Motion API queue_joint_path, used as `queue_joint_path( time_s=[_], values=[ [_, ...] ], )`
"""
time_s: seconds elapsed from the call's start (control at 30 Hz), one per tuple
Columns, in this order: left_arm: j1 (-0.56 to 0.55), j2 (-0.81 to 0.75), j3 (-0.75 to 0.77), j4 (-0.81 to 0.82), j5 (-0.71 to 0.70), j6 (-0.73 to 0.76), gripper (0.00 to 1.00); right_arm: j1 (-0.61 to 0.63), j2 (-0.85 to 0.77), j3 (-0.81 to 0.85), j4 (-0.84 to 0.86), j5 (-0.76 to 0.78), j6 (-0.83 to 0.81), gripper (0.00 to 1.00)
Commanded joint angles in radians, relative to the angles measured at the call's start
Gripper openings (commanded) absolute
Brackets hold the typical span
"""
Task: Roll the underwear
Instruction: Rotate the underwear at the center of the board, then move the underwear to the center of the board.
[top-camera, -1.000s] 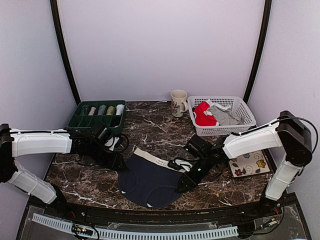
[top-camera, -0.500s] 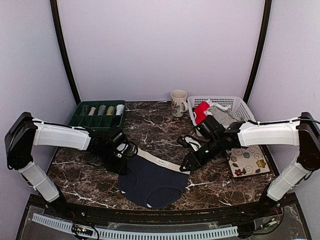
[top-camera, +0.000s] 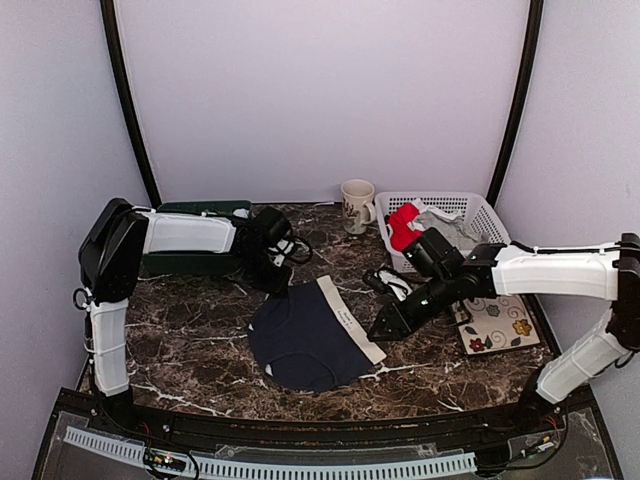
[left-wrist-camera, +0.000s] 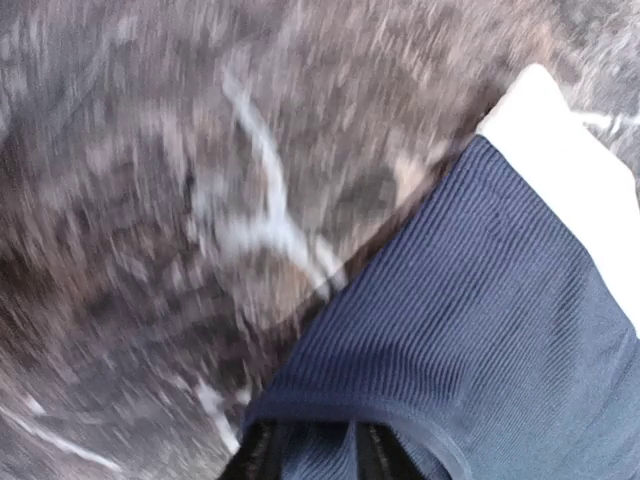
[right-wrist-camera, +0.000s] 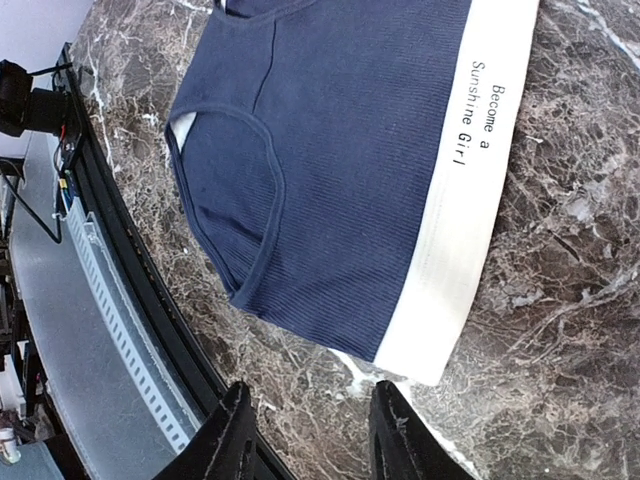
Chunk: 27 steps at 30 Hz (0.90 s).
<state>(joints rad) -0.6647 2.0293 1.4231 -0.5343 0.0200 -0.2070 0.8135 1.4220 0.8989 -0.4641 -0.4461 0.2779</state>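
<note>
Flattening comes first: the navy underwear (top-camera: 305, 340) lies spread on the desk (top-camera: 180, 350), its waistband (right-wrist-camera: 460, 200) toward the right claw (right-wrist-camera: 315, 435), whose fingers hang apart and empty. Farther back, the left claw (left-wrist-camera: 315, 458) is open at the hem (left-wrist-camera: 340, 412), not pinching it.

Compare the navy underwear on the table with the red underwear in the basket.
The navy underwear lies spread flat on the table; the red underwear sits bunched in the basket. The navy underwear lies alone; the red underwear lies beside a grey garment. Neither is rolled yet.
</note>
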Motion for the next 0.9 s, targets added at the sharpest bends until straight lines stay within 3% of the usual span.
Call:
queue_joint_path(
  time_s=[0.0,0.23,0.6,0.87],
  values=[
    [0.026,-0.044,0.127,-0.065,0.015,0.058,0.35,-0.004,0.084,0.036,0.066,-0.020,-0.017,0.37],
    [0.031,-0.225,0.034,-0.100,0.069,0.057,0.53,0.013,0.301,0.165,0.080,-0.045,-0.083,0.34],
    [0.031,-0.463,-0.237,-0.034,0.149,-0.049,0.55,0.074,0.383,0.065,0.080,-0.063,-0.117,0.29],
    [0.027,-0.493,-0.321,0.006,0.231,-0.053,0.56,0.183,0.298,-0.066,0.155,-0.198,0.035,0.27]
  ],
)
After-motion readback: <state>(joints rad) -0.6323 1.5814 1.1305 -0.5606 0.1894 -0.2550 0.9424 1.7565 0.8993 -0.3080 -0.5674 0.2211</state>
